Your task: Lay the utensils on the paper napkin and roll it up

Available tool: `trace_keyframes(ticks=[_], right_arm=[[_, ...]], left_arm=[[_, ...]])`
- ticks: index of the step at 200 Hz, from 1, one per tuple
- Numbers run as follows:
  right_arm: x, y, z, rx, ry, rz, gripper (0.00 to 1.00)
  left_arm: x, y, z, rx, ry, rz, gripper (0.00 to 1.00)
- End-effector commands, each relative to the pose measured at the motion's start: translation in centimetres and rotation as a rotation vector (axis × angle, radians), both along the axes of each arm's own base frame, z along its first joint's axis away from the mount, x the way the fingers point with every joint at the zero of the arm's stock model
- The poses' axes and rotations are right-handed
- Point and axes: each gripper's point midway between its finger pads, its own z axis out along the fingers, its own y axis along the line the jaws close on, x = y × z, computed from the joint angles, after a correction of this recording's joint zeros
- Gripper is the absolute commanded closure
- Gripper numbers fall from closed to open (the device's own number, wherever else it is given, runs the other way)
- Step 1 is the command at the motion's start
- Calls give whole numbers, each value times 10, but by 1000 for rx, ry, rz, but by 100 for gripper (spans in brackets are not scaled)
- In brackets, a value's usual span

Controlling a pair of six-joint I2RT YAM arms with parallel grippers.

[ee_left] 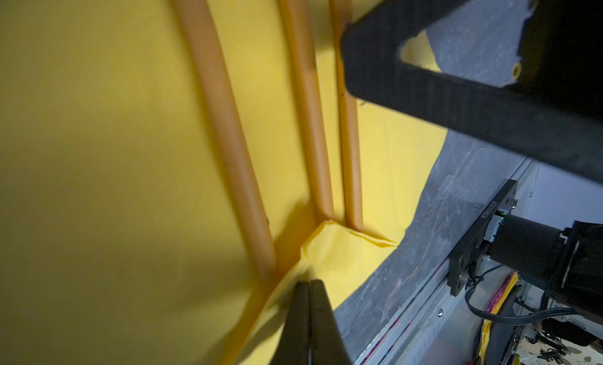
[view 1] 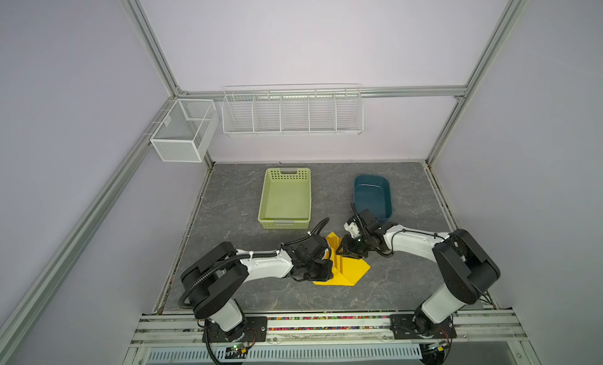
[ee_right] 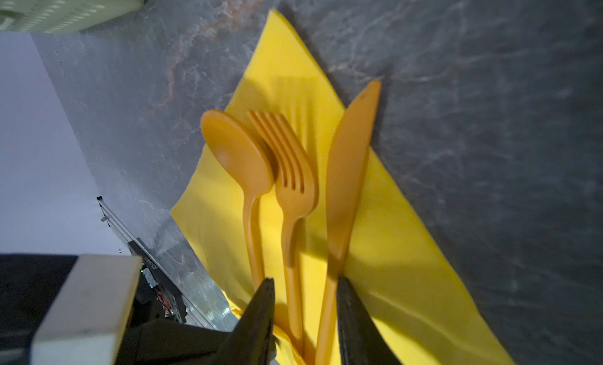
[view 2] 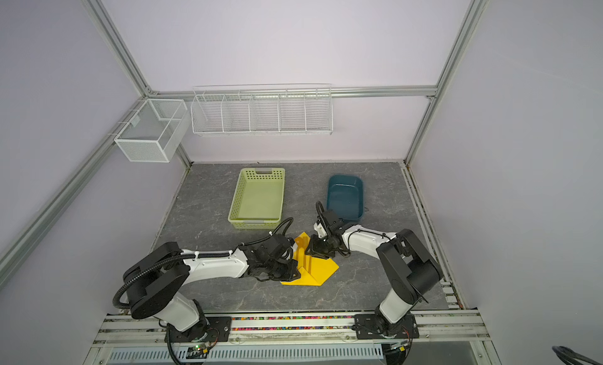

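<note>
The yellow paper napkin (view 1: 354, 270) (view 2: 323, 270) lies near the table's front middle, between both arms, its near corner folded up. On it the orange utensils lie side by side: spoon (ee_right: 238, 154), fork (ee_right: 290, 170) and knife (ee_right: 349, 157); the knife's tip reaches past the edge. The fold covers their handle ends (ee_left: 306, 118). My left gripper (ee_left: 308, 281) (view 1: 330, 274) is shut on that folded corner. My right gripper (ee_right: 305, 283) (view 1: 341, 251) stands open low over the handles, with the fork and knife handles between its fingers and the spoon handle behind one finger (ee_right: 266, 294).
A pale green basket (view 1: 266, 197) stands behind the napkin, a dark blue tub (view 1: 356, 187) to its right, close behind my right wrist. White wire baskets (view 1: 292, 112) hang on the back wall. The table's front rail (view 1: 326, 321) runs below both arms.
</note>
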Motion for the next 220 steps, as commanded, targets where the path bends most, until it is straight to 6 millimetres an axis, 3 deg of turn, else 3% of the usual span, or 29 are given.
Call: trace_keyframes(ticks=[1,75,119,167,220], right_arm=[[5,4,2,15,-8,15,65],[5,6,3,25,-3,27,66],[5,-1,23,21,-41,26,66],[-9,-35,33,-67,-56,4,66],[-38,-92,24,-243,-17,-66,66]], left_arm=[[-3,4,-6,20,5,3,95],[-2,3,-6,22,5,1,96],[-2,2,-7,26,9,2,95],[-3,4,-8,31,10,1,96],[-3,6,-9,32,11,11,96]])
